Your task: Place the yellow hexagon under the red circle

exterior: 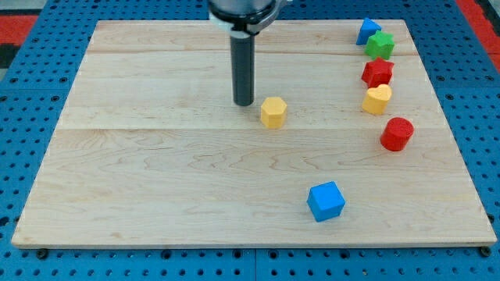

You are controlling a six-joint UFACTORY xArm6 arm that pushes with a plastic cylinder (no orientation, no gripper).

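Yellow hexagon (pixel 273 112) just right of my tip (pixel 244 103)

Tip (pixel 244 104) sits just left of the yellow hexagon (pixel 273 112), apart. Red circle (pixel 397 133) lies well right of it and slightly lower, blue cube (pixel 326 200) lower right. Yellow heart (pixel 376 100), red star (pixel 377 72), green star (pixel 380 45) and blue block (pixel 367 31) are stacked up the far right.
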